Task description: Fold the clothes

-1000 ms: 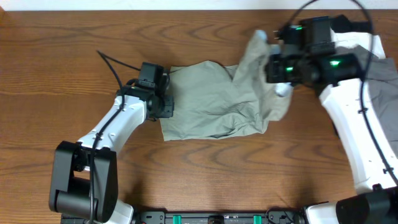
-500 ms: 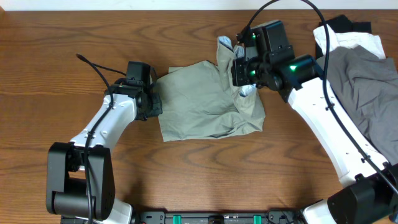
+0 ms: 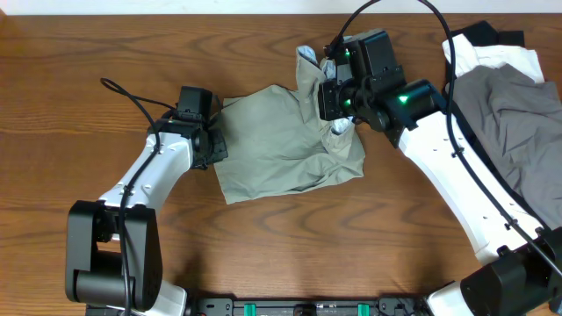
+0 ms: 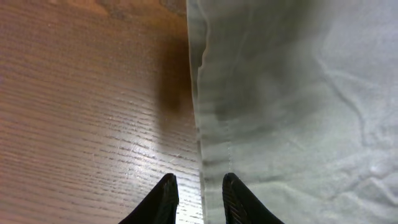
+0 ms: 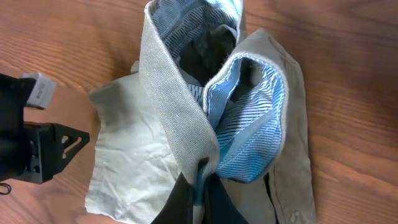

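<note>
The khaki-green shorts (image 3: pixel 277 149) lie spread in the middle of the table. My right gripper (image 3: pixel 332 98) is above their right end, shut on a bunched fold of the waistband (image 5: pixel 177 106). The fold is lifted and turned over, so blue-striped inner lining (image 5: pixel 249 124) shows. My right gripper (image 5: pixel 200 171) has cloth pinched between its black fingers. My left gripper (image 3: pixel 215 145) sits low at the shorts' left edge. In the left wrist view the left gripper (image 4: pixel 200 198) stands narrowly open, straddling the hem (image 4: pixel 200 124), one finger over wood and one over cloth.
A pile of other garments sits at the right edge of the table: slate-grey cloth (image 3: pixel 514 132), white cloth (image 3: pixel 493 61) and a black piece (image 3: pixel 487 33). The left arm's wrist (image 5: pixel 31 143) shows in the right wrist view beside the shorts.
My right gripper has carried the lifted waistband leftward over the shorts. The left gripper has shifted a little to the left, and the shorts' left edge has slid that way too.
</note>
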Controlling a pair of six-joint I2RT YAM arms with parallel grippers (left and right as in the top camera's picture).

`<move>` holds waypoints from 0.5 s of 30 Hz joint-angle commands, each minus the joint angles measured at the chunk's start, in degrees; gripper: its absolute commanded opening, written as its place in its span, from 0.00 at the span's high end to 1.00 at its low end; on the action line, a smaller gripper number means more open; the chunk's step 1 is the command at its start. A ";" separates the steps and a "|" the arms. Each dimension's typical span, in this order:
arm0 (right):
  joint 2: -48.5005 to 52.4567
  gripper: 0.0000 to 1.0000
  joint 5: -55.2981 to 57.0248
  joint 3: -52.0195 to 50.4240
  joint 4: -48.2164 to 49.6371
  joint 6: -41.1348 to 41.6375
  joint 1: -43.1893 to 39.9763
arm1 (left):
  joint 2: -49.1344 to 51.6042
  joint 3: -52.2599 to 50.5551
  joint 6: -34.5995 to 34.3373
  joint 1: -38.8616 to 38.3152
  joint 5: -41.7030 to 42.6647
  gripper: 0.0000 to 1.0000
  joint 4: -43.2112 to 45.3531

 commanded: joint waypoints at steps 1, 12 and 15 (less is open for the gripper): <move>0.11 0.99 2.80 0.98 -0.02 0.55 0.42 | 0.46 -0.09 -0.74 -0.04 1.55 0.79 0.55; 0.11 0.99 2.89 0.98 -0.90 -1.07 0.33 | 6.16 -0.57 -0.72 -0.22 2.93 0.93 1.49; 0.11 0.99 2.86 0.98 -0.83 -1.60 0.33 | 8.33 -0.57 -0.74 -0.42 4.66 0.93 1.70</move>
